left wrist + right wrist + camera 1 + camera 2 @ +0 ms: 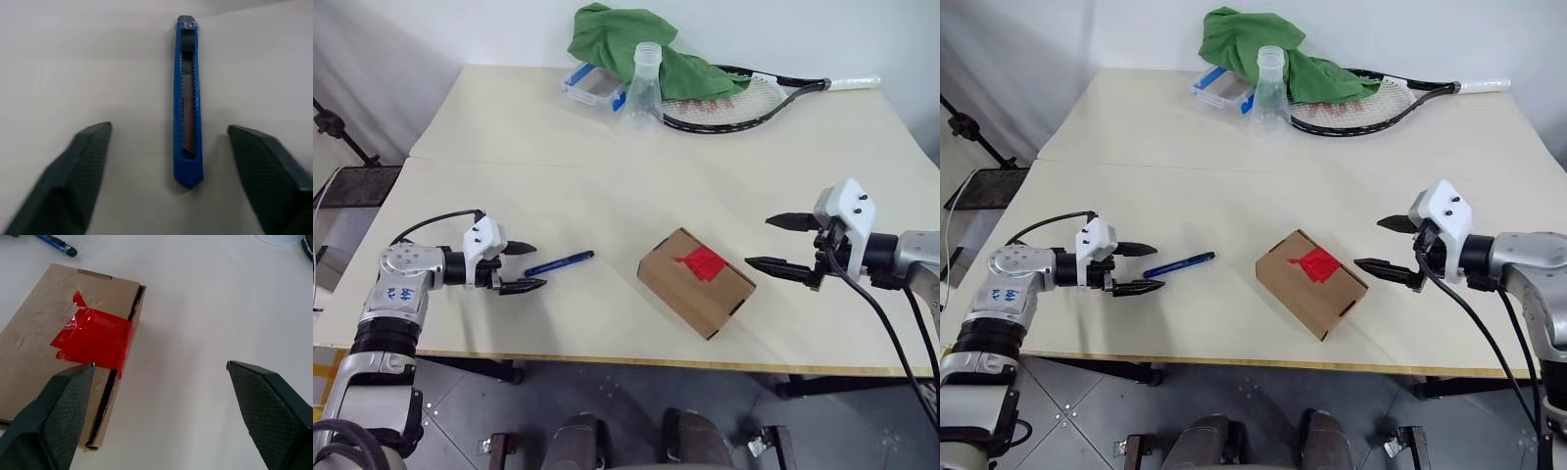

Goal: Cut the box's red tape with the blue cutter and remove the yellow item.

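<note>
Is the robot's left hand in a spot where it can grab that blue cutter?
Probably yes. The left gripper sits open just short of the blue cutter, which lies flat on the table in line with the gap between its fingers, with nothing between them.

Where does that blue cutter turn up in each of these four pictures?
Left eye view: the blue cutter lies on the table, between the left pincer and the box.
Right eye view: same spot, left of the box.
Left wrist view: it lies lengthwise between the open pincer's fingers, untouched.
Right wrist view: just one end at the edge, beyond the box.
Shared landmark: the red tape on the box, in all but the left wrist view.
</note>
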